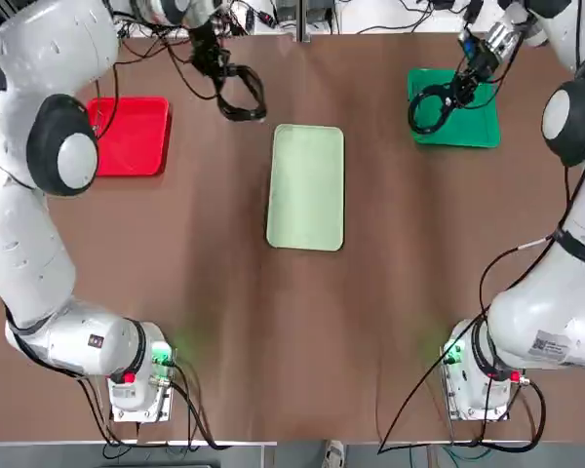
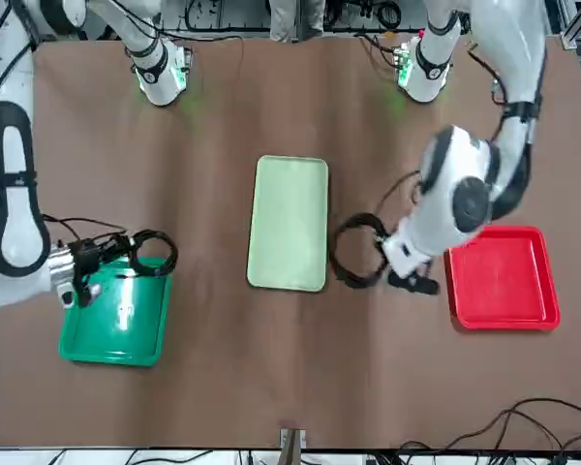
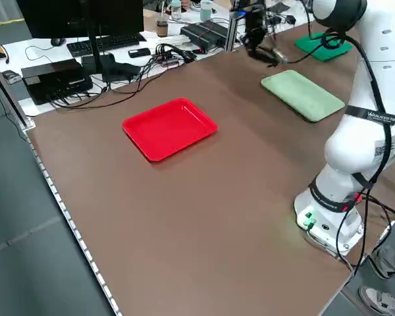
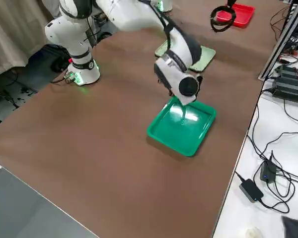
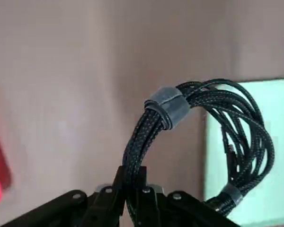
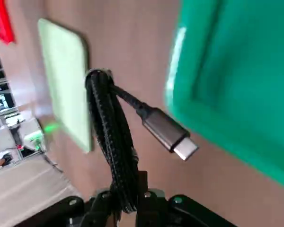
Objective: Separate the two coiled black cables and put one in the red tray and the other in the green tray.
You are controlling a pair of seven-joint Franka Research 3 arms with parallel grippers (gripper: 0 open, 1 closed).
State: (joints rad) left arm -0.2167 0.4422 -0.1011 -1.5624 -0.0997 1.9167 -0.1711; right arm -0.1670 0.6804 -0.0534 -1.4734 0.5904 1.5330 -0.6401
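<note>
Left pincer (image 1: 214, 60): clamped on one coiled black cable (image 1: 239, 96), held above bare worktop (image 1: 302, 322) between red tray (image 1: 132, 136) and pale green tray (image 1: 306, 187). Right pincer (image 1: 473, 68): clamped on other coiled black cable (image 1: 431, 105), hanging over near edge of green tray (image 1: 460, 115).

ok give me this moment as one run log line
left claw: shut on cable, between mint tray and red tray | right claw: shut on second cable, at green tray edge | trays: empty
</note>
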